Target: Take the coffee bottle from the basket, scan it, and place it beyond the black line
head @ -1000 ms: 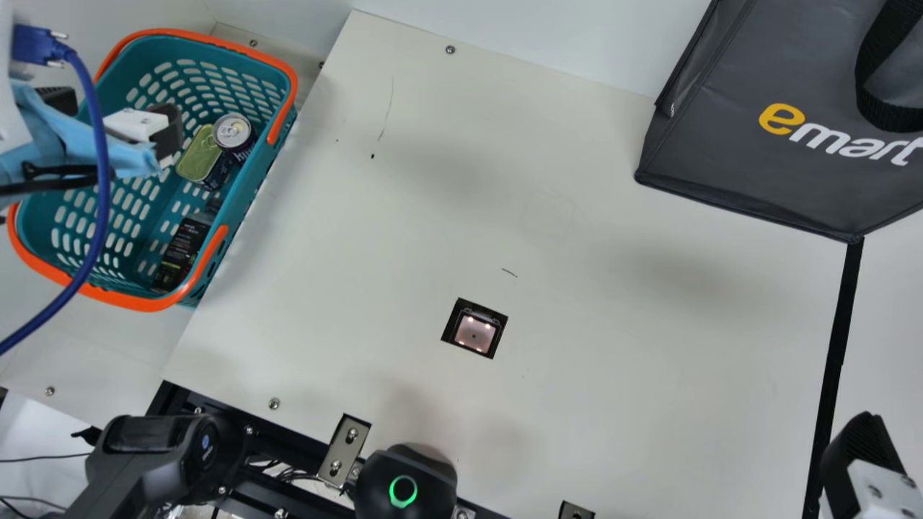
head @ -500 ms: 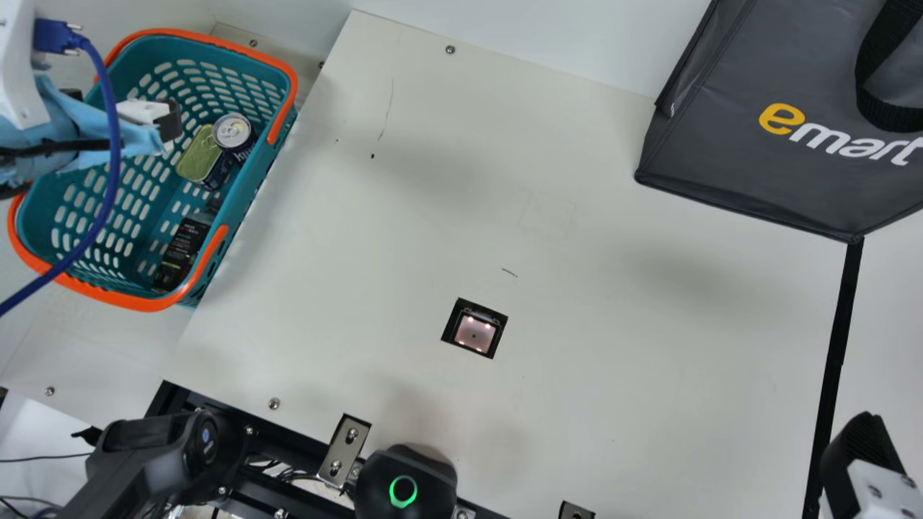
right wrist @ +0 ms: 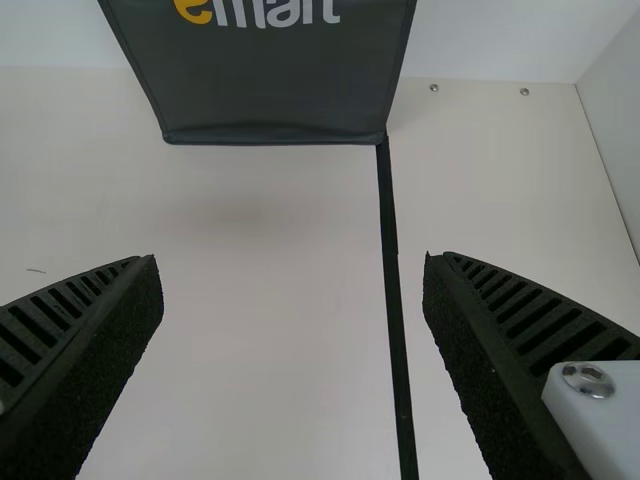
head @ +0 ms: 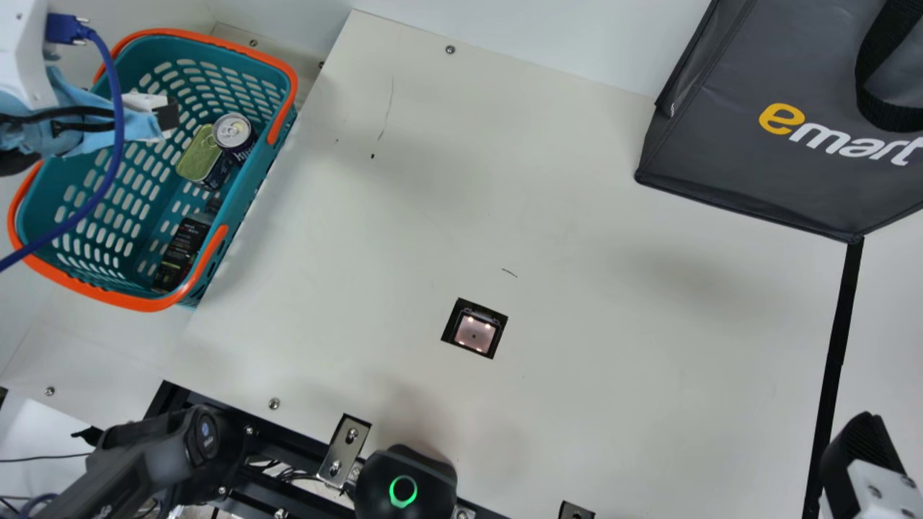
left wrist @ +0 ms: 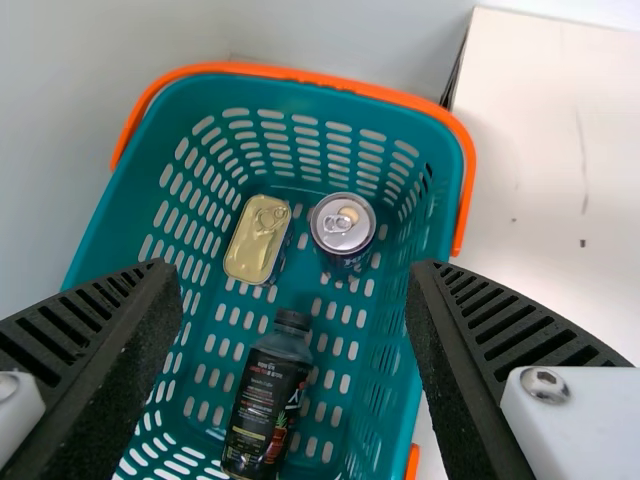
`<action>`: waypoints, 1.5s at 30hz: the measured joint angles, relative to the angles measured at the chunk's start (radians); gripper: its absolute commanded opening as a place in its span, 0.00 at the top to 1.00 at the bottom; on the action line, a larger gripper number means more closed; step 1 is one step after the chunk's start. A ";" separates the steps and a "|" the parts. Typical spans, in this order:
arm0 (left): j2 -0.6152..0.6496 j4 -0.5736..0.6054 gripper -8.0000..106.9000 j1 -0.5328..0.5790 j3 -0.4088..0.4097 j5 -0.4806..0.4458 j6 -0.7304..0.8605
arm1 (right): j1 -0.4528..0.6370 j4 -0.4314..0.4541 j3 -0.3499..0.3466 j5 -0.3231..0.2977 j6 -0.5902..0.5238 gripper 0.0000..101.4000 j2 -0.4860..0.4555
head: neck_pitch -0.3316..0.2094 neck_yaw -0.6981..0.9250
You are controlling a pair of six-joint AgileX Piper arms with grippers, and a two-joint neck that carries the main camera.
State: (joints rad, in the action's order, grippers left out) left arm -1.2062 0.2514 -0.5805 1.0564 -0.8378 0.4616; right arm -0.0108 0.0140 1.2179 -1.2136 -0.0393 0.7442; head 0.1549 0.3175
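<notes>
My left gripper (head: 162, 115) is above the basket (head: 277, 86) in the main view. In the left wrist view the left gripper (left wrist: 290, 300) stands open, its fingers wide apart over the basket (left wrist: 450, 200). The dark coffee bottle (left wrist: 268, 400) with a black cap lies on the basket floor, below the fingers and untouched; the main view shows the bottle (head: 180, 252) by the basket's near right wall. My right gripper (head: 862, 454) is at the lower right, by the black line (head: 836, 346). In the right wrist view the right gripper (right wrist: 292, 310) is open and empty above the table.
A drink can (left wrist: 343, 225) and a gold-lidded tin (left wrist: 257, 240) are in the basket near the bottle. The scanner window (head: 474, 331) is set into the table (head: 577, 288). A dark grey bag (head: 757, 166) stands at the back right.
The left arm has shifted a little to the right and upward in the main view, over the basket. The right arm and the things in the basket have stayed put.
</notes>
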 measured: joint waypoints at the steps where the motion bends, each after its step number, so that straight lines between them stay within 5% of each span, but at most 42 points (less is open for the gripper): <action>1: -0.011 0.009 0.15 -0.009 0.000 0.003 0.014 | 0.000 0.000 0.000 0.000 0.000 0.10 0.000 | 0.000 0.002; 25: -0.274 0.091 0.15 -0.088 -0.018 0.105 0.290 | 0.000 0.000 0.000 0.000 0.000 0.10 0.000 | 0.000 0.002; 45: -0.444 0.101 0.15 -0.079 -0.049 0.206 0.366 | 0.000 0.000 0.000 0.000 0.000 0.10 0.000 | 0.000 0.002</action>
State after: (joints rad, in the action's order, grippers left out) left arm -1.6505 0.3527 -0.6592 1.0071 -0.6321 0.8276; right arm -0.0108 0.0140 1.2179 -1.2139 -0.0393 0.7442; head 0.1549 0.3191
